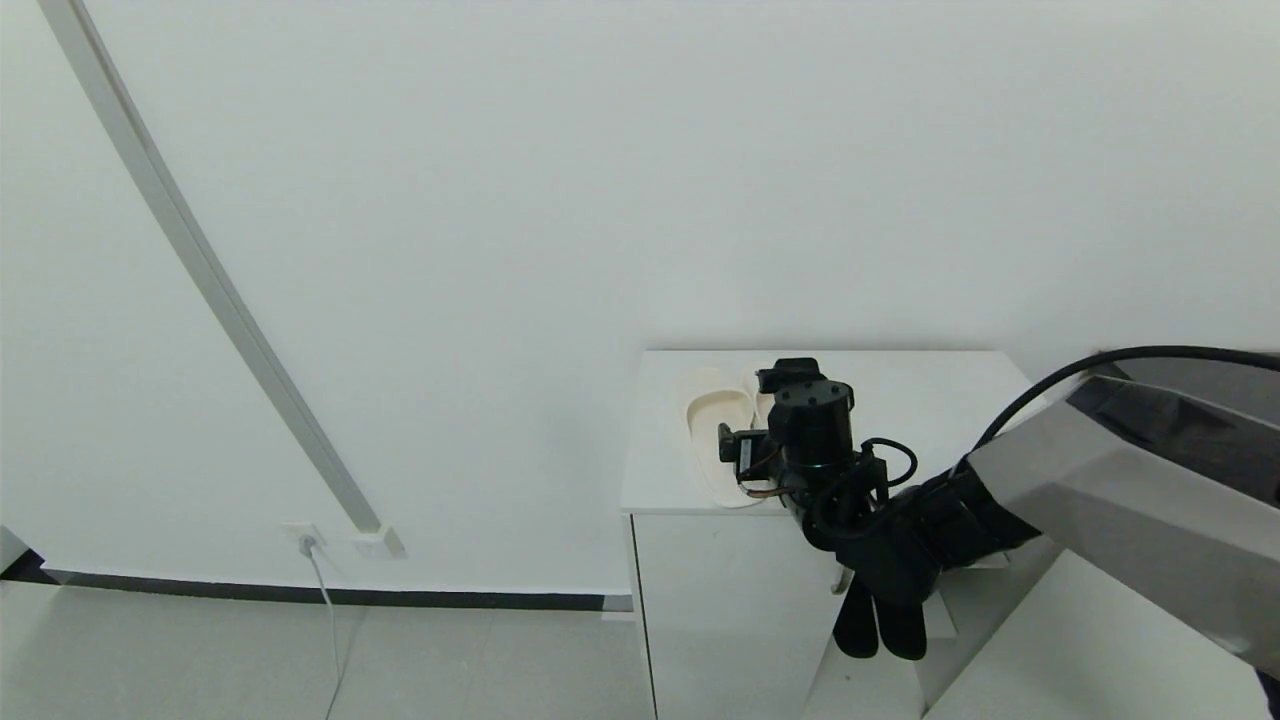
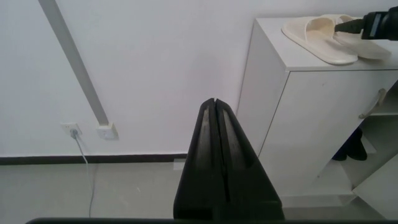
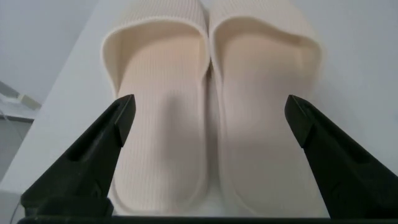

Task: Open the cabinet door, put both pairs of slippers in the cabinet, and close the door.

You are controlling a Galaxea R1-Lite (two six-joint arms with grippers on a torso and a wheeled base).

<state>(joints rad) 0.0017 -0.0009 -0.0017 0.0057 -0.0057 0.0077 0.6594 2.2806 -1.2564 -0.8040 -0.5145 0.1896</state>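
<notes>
While its jaws stand wide apart with nothing held, the right gripper (image 3: pixel 209 106) hangs over the cream slippers (image 3: pixel 161 149). They lie side by side on the top of the white cabinet (image 1: pixel 930 400), toward its left edge. Lower down, the dark slippers (image 1: pixel 880 620) sit inside the cabinet. The left gripper (image 2: pixel 214 109), fingers pressed together and empty, is well off to the left.

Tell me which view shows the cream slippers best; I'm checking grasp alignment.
Right wrist view: the cream slippers sit close up between the fingers of the open right hand. Head view: arm partly covers them. Left wrist view: distant, atop the cabinet.
</notes>
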